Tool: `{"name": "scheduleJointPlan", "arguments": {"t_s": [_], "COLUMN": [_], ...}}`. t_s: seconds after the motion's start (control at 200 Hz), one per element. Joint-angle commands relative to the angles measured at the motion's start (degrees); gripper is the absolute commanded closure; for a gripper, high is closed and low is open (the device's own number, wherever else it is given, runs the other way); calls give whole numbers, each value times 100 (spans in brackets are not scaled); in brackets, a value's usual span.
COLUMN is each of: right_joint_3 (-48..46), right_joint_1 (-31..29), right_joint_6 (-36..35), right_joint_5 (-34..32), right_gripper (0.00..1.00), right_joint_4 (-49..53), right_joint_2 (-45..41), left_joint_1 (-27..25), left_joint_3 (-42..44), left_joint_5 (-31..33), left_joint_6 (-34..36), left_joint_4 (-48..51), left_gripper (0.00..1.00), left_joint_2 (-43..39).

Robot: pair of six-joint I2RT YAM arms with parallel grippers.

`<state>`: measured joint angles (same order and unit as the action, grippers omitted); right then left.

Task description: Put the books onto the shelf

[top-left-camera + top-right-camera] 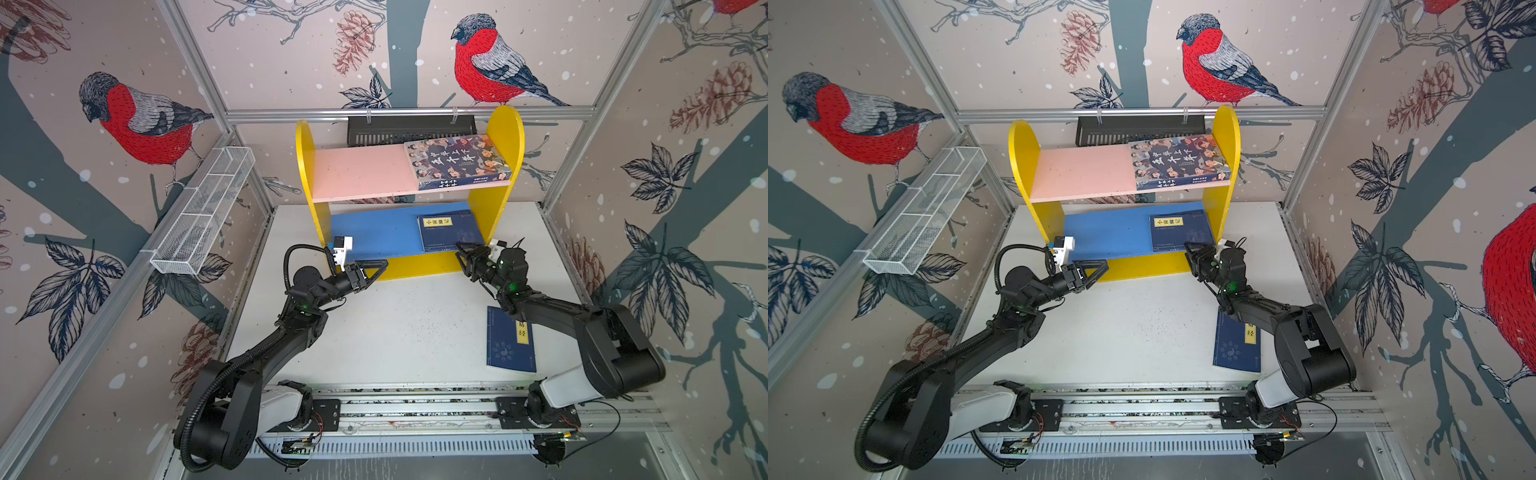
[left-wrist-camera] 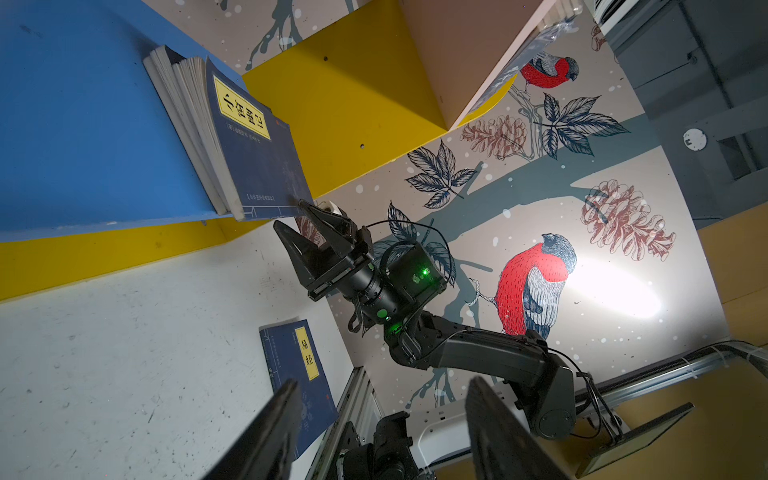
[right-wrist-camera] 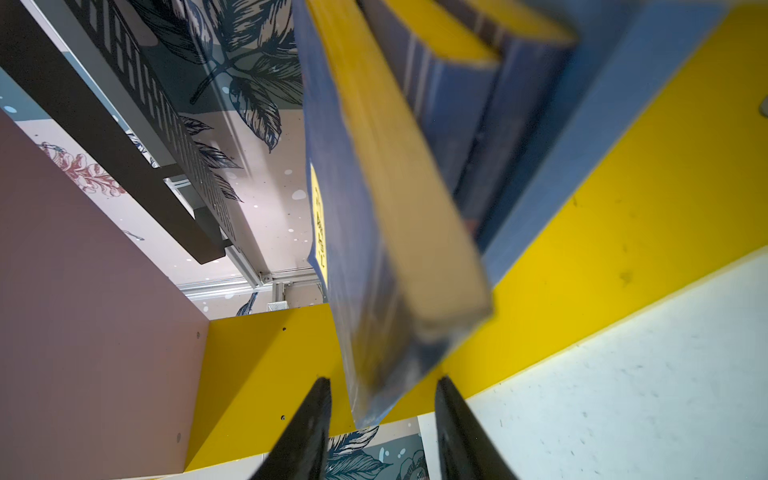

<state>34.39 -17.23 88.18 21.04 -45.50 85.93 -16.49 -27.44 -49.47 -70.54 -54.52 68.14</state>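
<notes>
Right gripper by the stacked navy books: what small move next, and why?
Probably close the right gripper: its jaws stand open around a corner of the top thin navy-blue book on the blue lower board, and one yellow-labelled navy book lies on the white table.

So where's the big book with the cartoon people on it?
In both top views the big book lies flat on the shelf's pink board, at its right end beside the yellow side panel, above the navy books.
</notes>
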Motion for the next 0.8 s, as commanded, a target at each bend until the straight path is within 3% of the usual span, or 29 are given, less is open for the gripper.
{"name": "scheduleJointPlan", "arguments": {"t_s": [0.0, 0.796], "right_joint_3": [-79, 45], "right_joint_1": [-13, -16], "right_joint_6": [-74, -20], "right_joint_5": [-69, -99], "right_gripper": [61, 93], "right_joint_4": [-84, -285], "right_joint_2": [-50, 84], "left_joint_1": [6, 23], "left_joint_3": [11, 28], "left_joint_5": [-26, -15], "left_joint_6": [5, 14], "left_joint_4": [-85, -57], "left_gripper": [36, 35], "left_joint_2": [-31, -42]}}
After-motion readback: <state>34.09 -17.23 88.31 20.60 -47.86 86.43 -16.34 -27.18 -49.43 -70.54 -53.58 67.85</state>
